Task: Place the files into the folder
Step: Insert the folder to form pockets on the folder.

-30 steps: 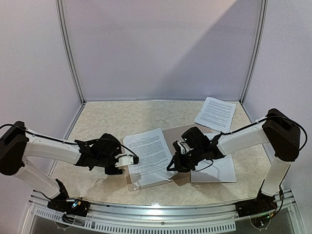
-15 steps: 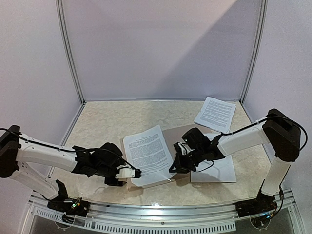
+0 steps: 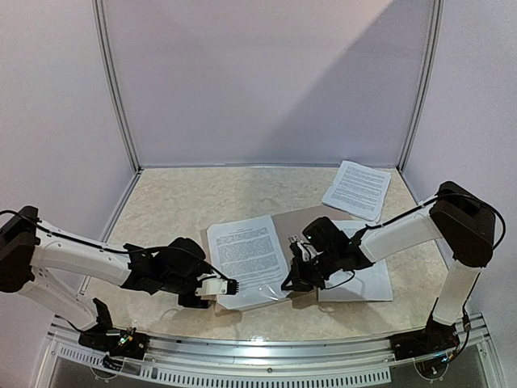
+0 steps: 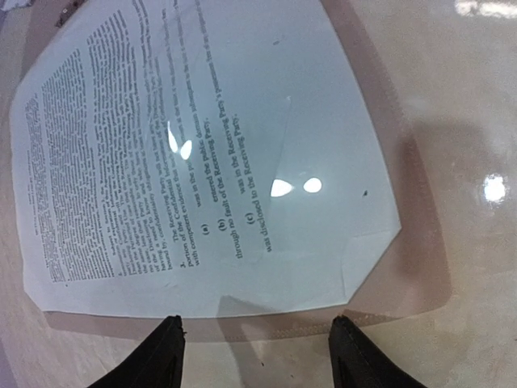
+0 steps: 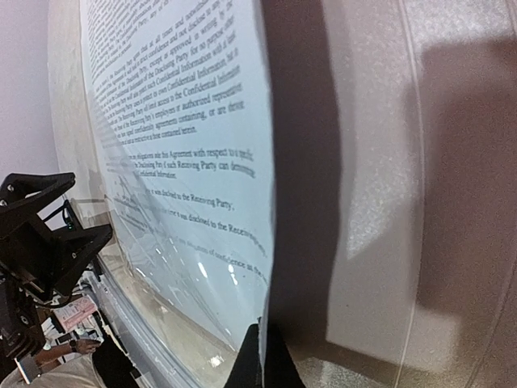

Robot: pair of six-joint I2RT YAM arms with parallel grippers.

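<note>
Top external: fixed, set high behind my two arm bases, facing forward and down; far, takes in the whole table point(image 3: 161, 202).
Left wrist: close above the printed sheet point(image 4: 202, 153), looking steeply down, left gripper point(image 4: 258, 352) at the frame's bottom edge.
Right wrist: nearest, low, skimming along that sheet's surface, right gripper point(image 5: 262, 364) at bottom.
Shared by all three: the same sheet's near end.

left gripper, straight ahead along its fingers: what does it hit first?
Probably the folder's clear plastic near edge, just off the open left gripper's fingertips. The printed sheet lies just beyond that edge. Height is unclear, so it may pass above.
</note>
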